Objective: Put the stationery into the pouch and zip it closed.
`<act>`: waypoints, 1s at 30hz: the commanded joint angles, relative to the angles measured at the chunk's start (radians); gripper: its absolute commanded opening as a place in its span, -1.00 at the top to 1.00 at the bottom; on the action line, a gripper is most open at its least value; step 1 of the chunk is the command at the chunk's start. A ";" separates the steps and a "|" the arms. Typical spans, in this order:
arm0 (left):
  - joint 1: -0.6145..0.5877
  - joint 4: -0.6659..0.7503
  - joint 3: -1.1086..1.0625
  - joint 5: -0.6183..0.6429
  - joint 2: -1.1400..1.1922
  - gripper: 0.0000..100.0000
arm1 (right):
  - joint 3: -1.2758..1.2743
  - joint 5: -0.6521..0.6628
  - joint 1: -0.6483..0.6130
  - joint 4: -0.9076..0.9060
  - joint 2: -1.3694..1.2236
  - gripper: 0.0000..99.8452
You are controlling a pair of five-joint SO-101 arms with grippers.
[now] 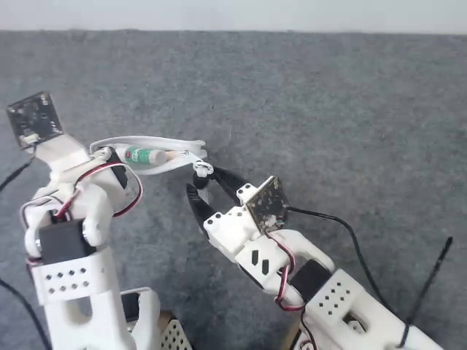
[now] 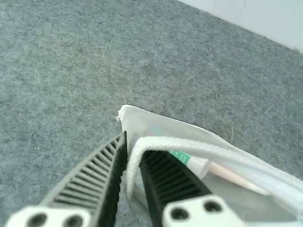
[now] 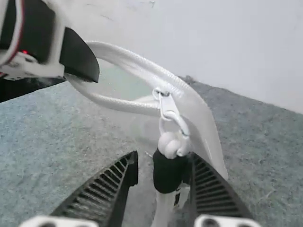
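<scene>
Grey table [image 1: 328, 95]: a felt-like cover lay under both arms, and the pouch sat toward its left side, just ahead of the arms.
Pouch [image 1: 175, 162]: it was translucent white with a thick white zip band and lay lengthwise between the two grippers. Its end nearest the left arm was lifted off the table.
Zip: the two bands stood apart along most of the pouch's length, so the mouth was still open. They joined only at the slider, near the end by the right arm.
Stationery [image 1: 142, 155]: a green-and-white stick-shaped item lay inside the pouch, seen through its open mouth, with a pale tip pointing toward the slider end.
Left gripper [image 2: 135, 149]: its ribbed black fingers were squeezed narrowly on one zip band at the pouch's end, holding that edge up.
Zipper pull [image 3: 173, 142]: a white bead on a small ring hung from the slider with a black tab below it.
Right gripper [image 1: 201, 181]: its fingers were spread moderately wide at the slider end. The pull hung between them, the black tab close against one finger and clear of the other.
</scene>
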State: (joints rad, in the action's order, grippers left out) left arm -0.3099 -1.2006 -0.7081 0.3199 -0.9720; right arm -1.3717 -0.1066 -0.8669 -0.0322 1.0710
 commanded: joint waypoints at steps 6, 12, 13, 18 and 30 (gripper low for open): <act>-0.008 0.037 0.007 -0.003 -0.026 0.98 | 0.063 0.012 -0.004 0.039 -0.010 0.71; -0.008 0.037 0.007 -0.005 -0.026 0.98 | 0.066 0.012 0.016 0.039 -0.010 0.71; -0.008 0.037 0.007 -0.005 -0.026 0.98 | 0.068 0.012 0.024 0.039 -0.010 0.71; -0.006 0.037 0.007 -0.005 -0.026 0.98 | 0.069 0.012 0.025 0.041 -0.018 0.71; -0.005 0.037 0.007 -0.006 -0.026 0.98 | 0.063 0.012 0.027 0.104 -0.021 0.71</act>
State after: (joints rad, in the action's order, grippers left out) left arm -0.3099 -1.2006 -0.7081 0.3199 -0.9720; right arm -1.3717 -0.1066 -0.8531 0.0460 1.0587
